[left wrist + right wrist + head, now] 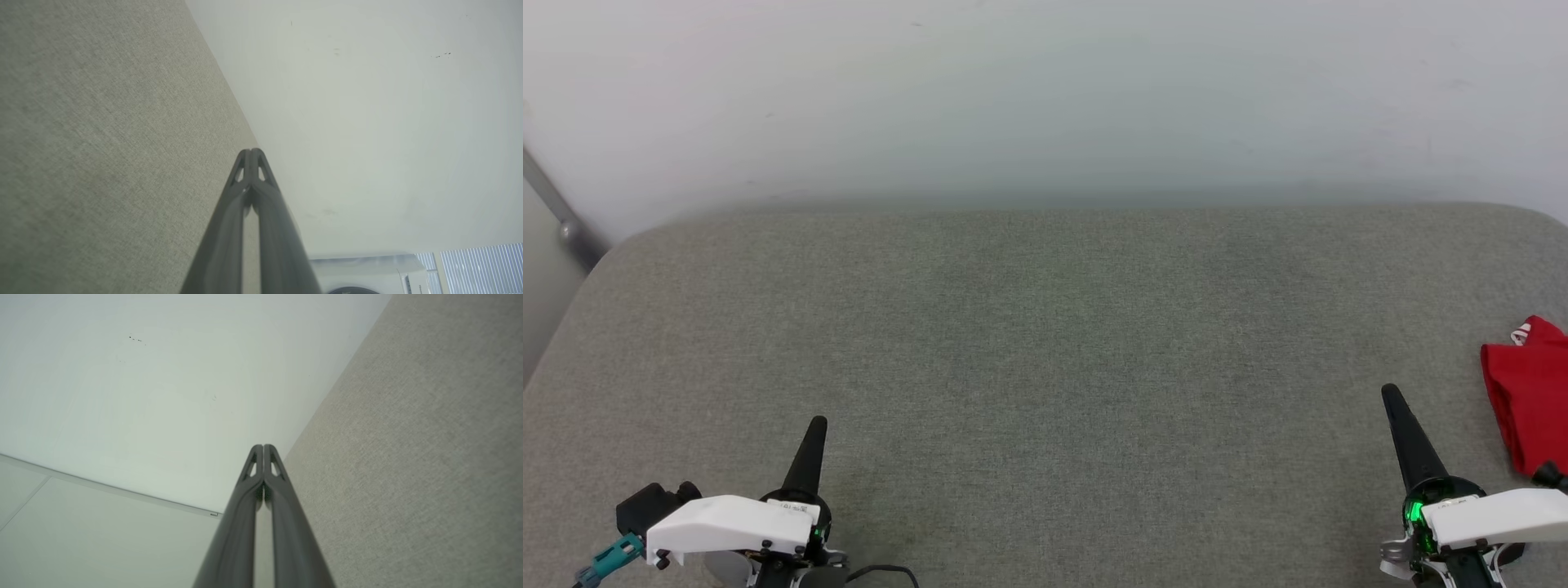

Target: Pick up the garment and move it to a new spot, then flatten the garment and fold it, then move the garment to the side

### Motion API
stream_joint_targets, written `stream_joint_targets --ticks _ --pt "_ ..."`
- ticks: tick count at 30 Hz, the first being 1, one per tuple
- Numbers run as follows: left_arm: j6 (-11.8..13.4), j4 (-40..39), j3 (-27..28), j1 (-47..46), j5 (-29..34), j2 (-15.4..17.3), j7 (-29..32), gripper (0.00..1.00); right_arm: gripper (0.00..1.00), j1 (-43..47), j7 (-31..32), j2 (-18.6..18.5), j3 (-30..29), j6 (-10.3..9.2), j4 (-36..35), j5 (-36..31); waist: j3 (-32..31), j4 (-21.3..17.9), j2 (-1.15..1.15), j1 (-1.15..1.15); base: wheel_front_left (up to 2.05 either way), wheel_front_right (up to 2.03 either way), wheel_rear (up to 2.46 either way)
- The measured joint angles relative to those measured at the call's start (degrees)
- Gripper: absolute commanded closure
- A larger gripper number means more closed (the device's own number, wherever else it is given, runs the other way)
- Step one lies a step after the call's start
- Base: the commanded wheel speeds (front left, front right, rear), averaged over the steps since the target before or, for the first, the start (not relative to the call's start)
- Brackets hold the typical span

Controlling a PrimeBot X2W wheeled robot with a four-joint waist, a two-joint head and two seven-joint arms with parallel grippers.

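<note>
Resting at the near edge of the bench (1045,343) with both jaws closed tip to tip and empty, clear of the red garment (1531,400) lying far right, likely already set aside.

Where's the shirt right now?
Head view: the shirt lies on the grey pad at the far right edge, just right of the shut right gripper, partly cut off by the frame.

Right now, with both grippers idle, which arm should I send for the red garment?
Right. The garment lies folded at the right edge of the grey surface, close beside the right gripper; the left gripper sits far across. Both are shut and empty, so it must open first.
</note>
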Motion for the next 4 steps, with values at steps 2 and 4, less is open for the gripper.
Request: stream_joint_targets --ticks 2,4 --pt "-0.12 0.14 0.3 -0.11 -0.71 -0.23 0.33 1.0 1.0 -0.23 0.13 0.01 -0.07 0.0 0.33 1.02 0.03 -0.01 0.0 0.0 0.0 0.0 0.0" --pt "-0.52 0.22 0.66 -0.41 -1.47 -0.49 0.49 1.0 1.0 -0.31 0.15 0.01 -0.11 0.0 0.67 2.05 0.07 -0.03 0.0 0.0 0.0 0.0 0.0"
